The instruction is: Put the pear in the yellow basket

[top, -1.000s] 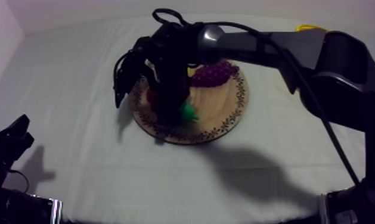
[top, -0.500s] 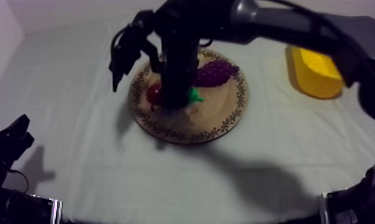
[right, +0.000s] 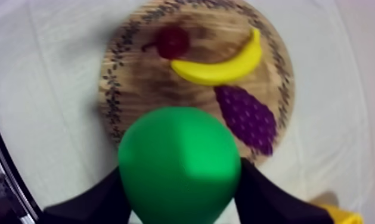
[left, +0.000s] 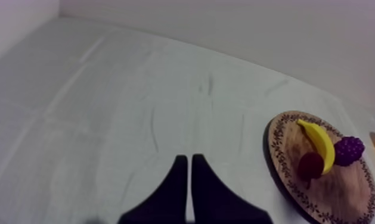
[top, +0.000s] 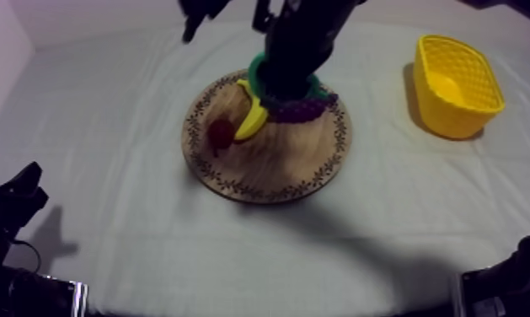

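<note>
Right gripper (right: 181,171): was closed round the pear (right: 177,156), with one black finger (right: 100,201) pressed to each flank of it and the jaws spread as wide as the fruit.
Pear: green and rounded, it sat clamped between those fingers and bulged out past their tips. In the top view it showed as green edges (top: 259,69) on either side of the dark gripper, over the far part of the wooden board (top: 268,173).
Pear against board: in the right wrist view it hung in front of the board's patterned rim (right: 109,89), on the side by the grapes (right: 249,116), and looked raised off the wood rather than resting on it.
Left gripper (left: 186,179): its fingers lay together as a narrow wedge with nothing between them. It sat low at the left edge of the desk (top: 108,169), well apart from the board.
Banana (top: 253,120): lay on the board, between the small red fruit (top: 220,132) and the grapes.
Grapes: purple, on the board just beside the banana and near the held pear.
Small red fruit: on the board, towards the left rim.
Yellow basket (top: 455,84): stood upright on the desk to the right, well apart from the board and from the pear.
</note>
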